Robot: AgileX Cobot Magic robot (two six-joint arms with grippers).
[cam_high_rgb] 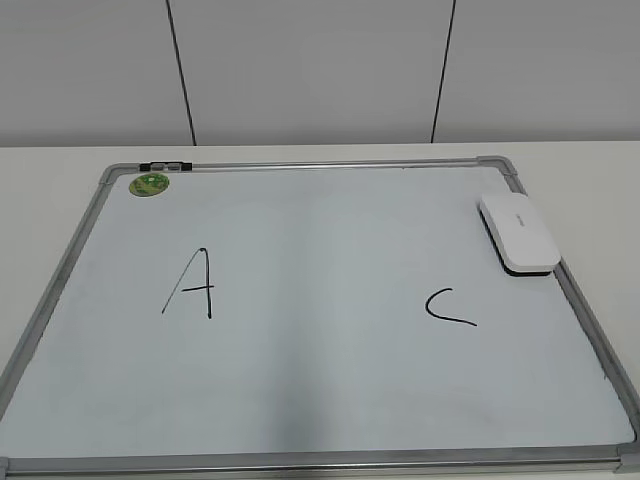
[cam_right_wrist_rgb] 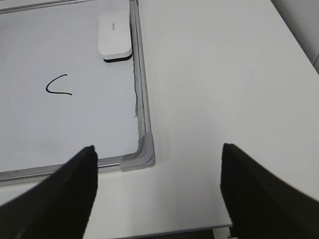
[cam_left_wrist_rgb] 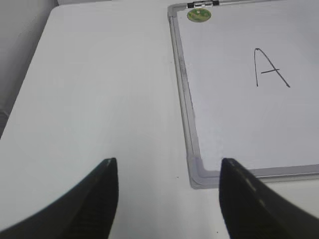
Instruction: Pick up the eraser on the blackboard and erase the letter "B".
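The blackboard (cam_high_rgb: pixel 300 380) is a white board in a silver frame lying flat on the table. The eraser (cam_high_rgb: pixel 517 232), a white block with a black underside, lies on the board at its right edge, above the "C" (cam_high_rgb: pixel 449 307); it also shows in the right wrist view (cam_right_wrist_rgb: pixel 115 37). An "A" (cam_high_rgb: pixel 190 284) stands at the left. No letter "B" shows between them; that stretch is bare. My left gripper (cam_left_wrist_rgb: pixel 168 164) is open and empty over the table by the board's near left corner. My right gripper (cam_right_wrist_rgb: pixel 158 149) is open and empty over the near right corner.
A round green magnet (cam_high_rgb: pixel 149 184) sits at the board's far left corner, beside a small clip (cam_high_rgb: pixel 166 165) on the frame. White table (cam_right_wrist_rgb: pixel 214 74) surrounds the board; its near edge shows in the right wrist view. A panelled wall stands behind.
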